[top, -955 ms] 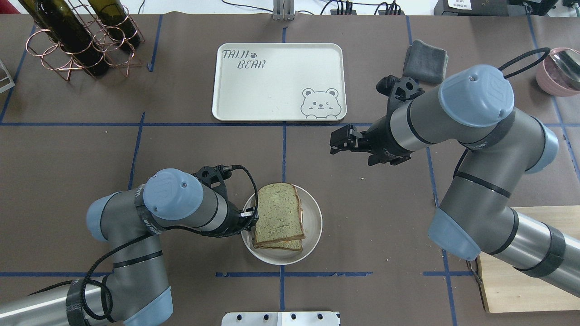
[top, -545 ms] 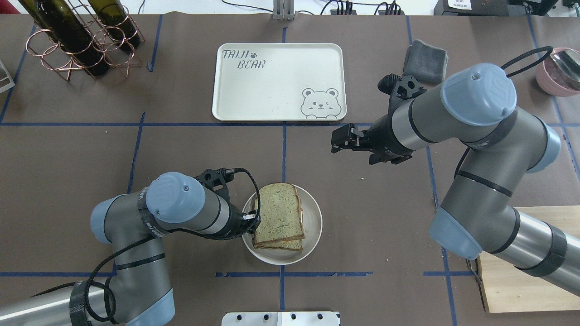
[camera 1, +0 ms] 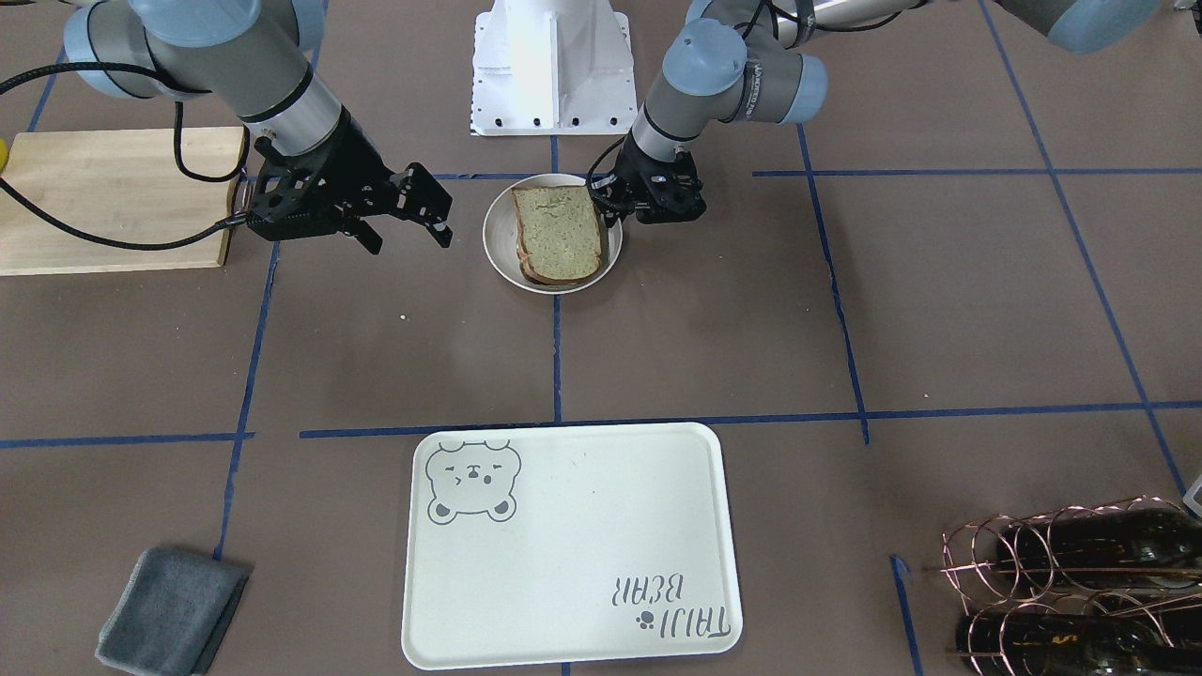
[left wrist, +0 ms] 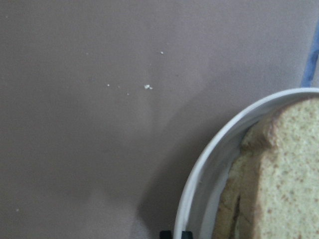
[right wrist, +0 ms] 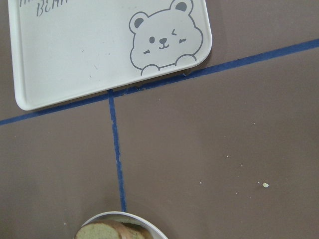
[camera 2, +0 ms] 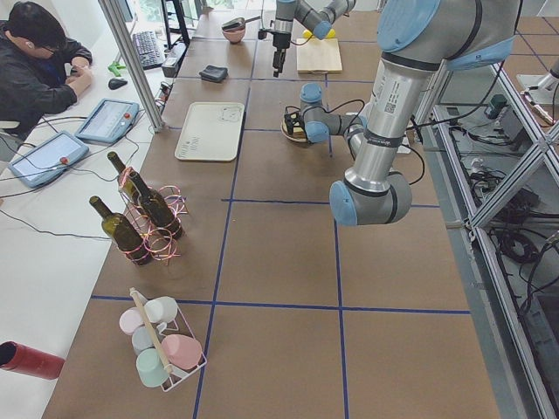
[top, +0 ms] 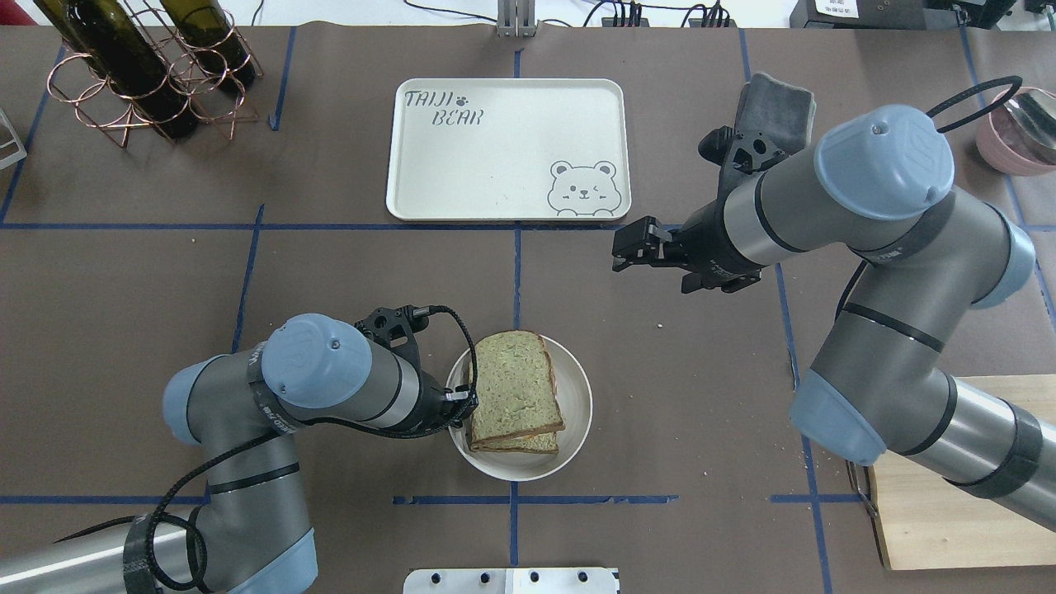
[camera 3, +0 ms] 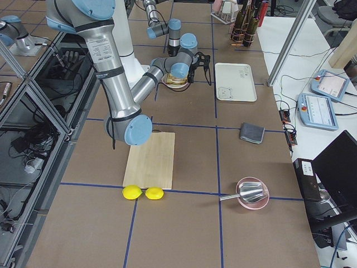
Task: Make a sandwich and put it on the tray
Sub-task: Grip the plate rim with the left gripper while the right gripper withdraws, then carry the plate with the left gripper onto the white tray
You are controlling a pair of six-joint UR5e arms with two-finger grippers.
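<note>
The sandwich [top: 516, 388], two greenish-tan slices with dark crust, lies stacked in a small round white dish [top: 577, 396]; the egg is hidden between the slices. My left gripper [top: 464, 404] is at the dish's left rim and looks shut on it. The left wrist view shows the rim [left wrist: 209, 164] and bread [left wrist: 289, 174] right at its fingertips. My right gripper [top: 619, 250] hangs open and empty to the right of the dish and the tray [top: 495, 148]. The tray holds nothing. The front view shows the sandwich [camera 1: 559, 233], the tray [camera 1: 563, 554] and the right gripper [camera 1: 441, 218].
A copper rack with wine bottles [top: 148, 74] stands far left. A folded grey cloth [top: 775, 99] lies right of the tray, partly under my right arm. A pink bowl [top: 1015, 132] sits far right. A wooden cutting board [top: 949, 528] is at near right.
The dish with the sandwich has shifted slightly right together with my left gripper. My right arm has drifted a little right and toward the far side, still open.
</note>
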